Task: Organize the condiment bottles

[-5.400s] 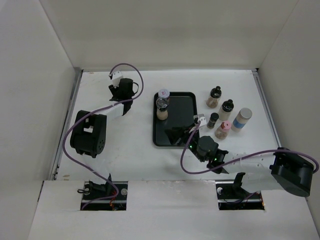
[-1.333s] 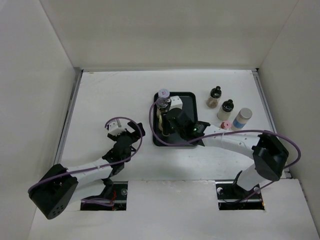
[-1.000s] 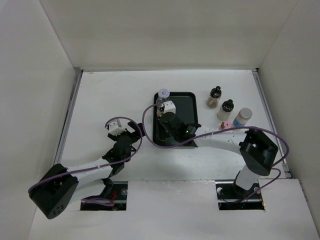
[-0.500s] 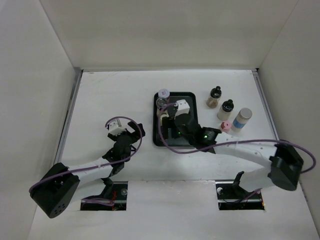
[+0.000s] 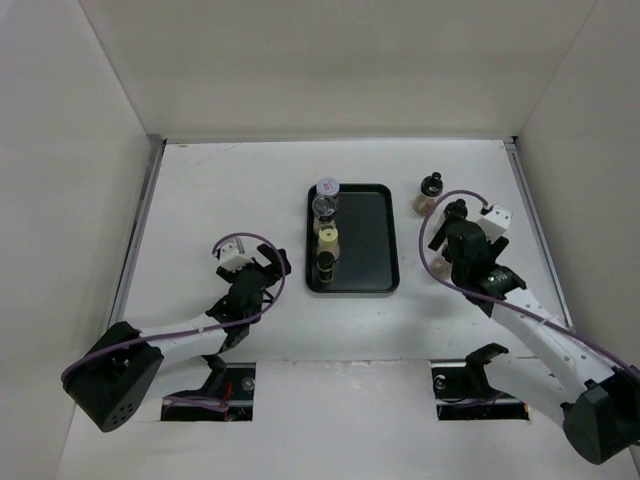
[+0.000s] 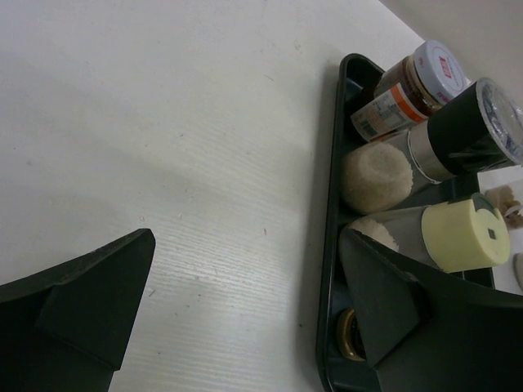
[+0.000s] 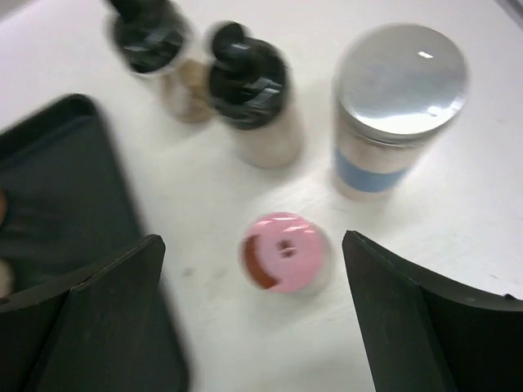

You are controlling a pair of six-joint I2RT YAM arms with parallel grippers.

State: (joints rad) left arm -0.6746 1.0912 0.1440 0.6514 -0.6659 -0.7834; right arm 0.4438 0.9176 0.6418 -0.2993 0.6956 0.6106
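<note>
Your top external view looks down from above and behind the arms. Left wrist faces the flat black rectangular tray (image 5: pixel 365 240) closely from 8 o'clock; right wrist from 3 o'clock. All share it.

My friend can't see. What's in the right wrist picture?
The open right hand hovers above a pink-capped bottle on the white table. Beyond stand a near black-capped bottle, a far black-capped bottle and a white cylinder with a blue band; a black tray sits left.
</note>
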